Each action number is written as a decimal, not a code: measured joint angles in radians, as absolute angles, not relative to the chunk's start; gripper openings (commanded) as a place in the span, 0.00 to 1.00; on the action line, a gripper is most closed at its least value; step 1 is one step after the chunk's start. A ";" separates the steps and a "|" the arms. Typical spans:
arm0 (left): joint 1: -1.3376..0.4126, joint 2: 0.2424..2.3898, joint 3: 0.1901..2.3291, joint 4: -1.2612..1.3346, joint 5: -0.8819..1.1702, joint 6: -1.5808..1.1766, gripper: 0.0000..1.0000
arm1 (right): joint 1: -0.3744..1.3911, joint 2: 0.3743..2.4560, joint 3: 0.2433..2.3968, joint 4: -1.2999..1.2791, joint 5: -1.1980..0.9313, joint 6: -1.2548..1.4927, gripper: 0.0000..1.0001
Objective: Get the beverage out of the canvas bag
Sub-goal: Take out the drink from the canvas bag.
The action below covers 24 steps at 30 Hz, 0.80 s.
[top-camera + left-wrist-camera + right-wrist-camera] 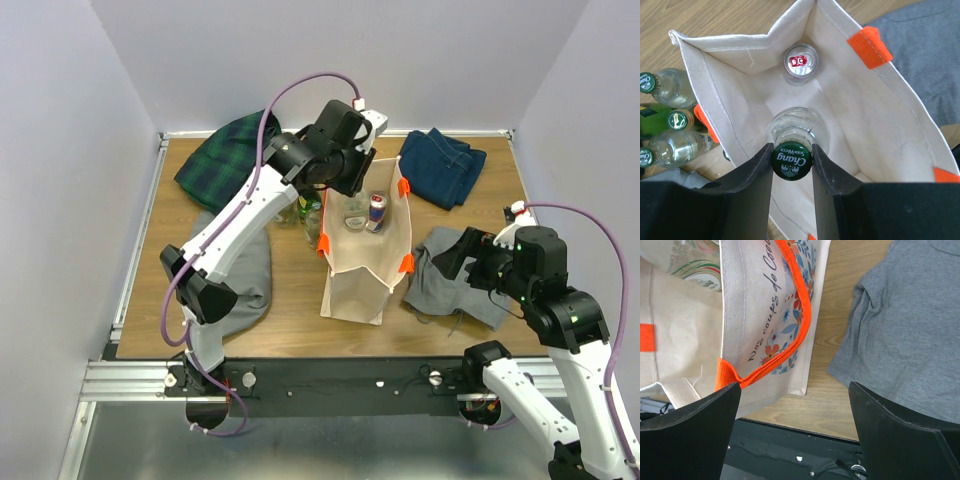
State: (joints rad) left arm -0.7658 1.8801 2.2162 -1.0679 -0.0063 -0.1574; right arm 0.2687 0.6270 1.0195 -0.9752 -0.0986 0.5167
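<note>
Chang soda water bottle [792, 161], clear glass with a green cap, hangs from the left gripper inside the canvas bag [355, 285]. Its cap is clamped between the black fingers of the left gripper [791, 151], which reaches down into the bag's open mouth.

At about 3 o'clock from the bag, the right gripper [452, 255] hovers with its jaws spread wide and nothing between them. It sits over the edge of a crumpled grey garment, just beside the bag's printed side and orange handle [801, 315]. At 8 o'clock from the bag, a second grey garment [255, 280] lies on the wooden table [290, 325] beneath the left arm.

Inside the bag, a drinks can [800, 62] with a red tab stands at 3 o'clock from the bottle, apart from it. Just outside the bag's wall at 10 o'clock sits a cluster of green-capped bottles [677, 120]. Farthest back, a green plaid cloth [215, 165] lies at 10 o'clock and folded blue jeans [445, 168] at 1 o'clock.
</note>
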 measured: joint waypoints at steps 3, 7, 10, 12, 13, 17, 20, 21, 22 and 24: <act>-0.766 1.851 2.216 -1.075 0.002 -0.158 0.00 | 0.269 0.627 1.019 -0.975 -0.099 0.520 0.98; -0.766 1.829 2.236 -1.092 0.009 -0.162 0.00 | 0.269 0.627 1.020 -0.975 -0.099 0.523 0.98; -0.766 1.817 2.251 -1.096 0.013 -0.165 0.00 | 0.269 0.627 1.020 -0.975 -0.099 0.524 0.98; -0.766 1.808 2.258 -1.097 0.016 -0.166 0.00 | 0.269 0.627 1.020 -0.975 -0.099 0.524 0.98; -0.766 1.805 2.262 -1.098 0.017 -0.167 0.00 | 0.269 0.627 1.019 -0.975 -0.099 0.524 0.98; -0.766 1.789 2.268 -1.098 0.017 -0.169 0.00 | 0.269 0.627 1.020 -0.975 -0.099 0.524 0.98; -0.766 1.782 2.284 -1.102 0.017 -0.170 0.00 | 0.269 0.627 1.020 -0.975 -0.099 0.524 0.98; -0.766 1.779 2.287 -1.102 0.017 -0.171 0.00 | 0.269 0.627 1.020 -0.975 -0.099 0.524 0.98; -0.766 1.774 2.287 -1.102 0.017 -0.173 0.00 | 0.269 0.627 1.020 -0.975 -0.099 0.524 0.98; -0.766 1.762 2.288 -1.103 0.016 -0.173 0.00 | 0.269 0.628 1.020 -0.975 -0.099 0.524 0.98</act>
